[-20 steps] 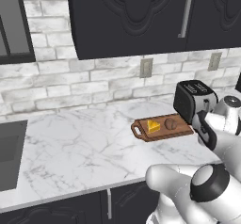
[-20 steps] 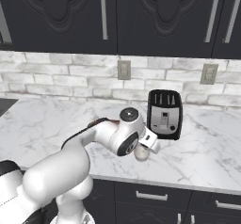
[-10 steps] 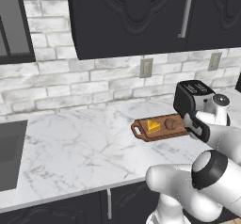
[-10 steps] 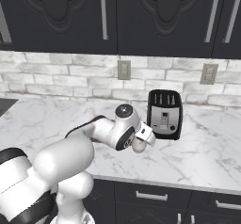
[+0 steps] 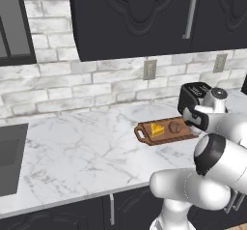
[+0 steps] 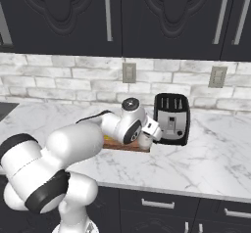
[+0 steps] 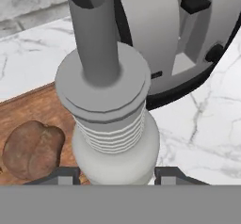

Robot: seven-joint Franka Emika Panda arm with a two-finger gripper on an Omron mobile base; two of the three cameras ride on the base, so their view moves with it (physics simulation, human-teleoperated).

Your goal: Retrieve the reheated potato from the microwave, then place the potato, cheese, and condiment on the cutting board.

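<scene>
My gripper (image 7: 117,173) is shut on the condiment (image 7: 109,119), a grey-and-white ribbed shaker held upright between the fingertips. It stands at the right end of the cutting board (image 7: 33,105), just in front of the toaster; whether its base touches the board I cannot tell. The brown potato (image 7: 30,148) lies on the board just left of the shaker. In the left base view the yellow cheese (image 5: 157,129) and the potato (image 5: 175,126) lie side by side on the cutting board (image 5: 144,133). From the right, the gripper (image 6: 147,135) holds the condiment (image 6: 145,142). The microwave is out of view.
A black toaster (image 6: 171,117) stands right behind the shaker, close to the hand. Dark cabinets hang above the brick wall. A dark recess (image 5: 9,161) is set into the marble counter (image 5: 82,147) at the far left. My own arm hides most of the board in the right base view.
The hand, with the condiment in it, has moved forward and left toward the board's right end. Potato and cheese lie where they were.
</scene>
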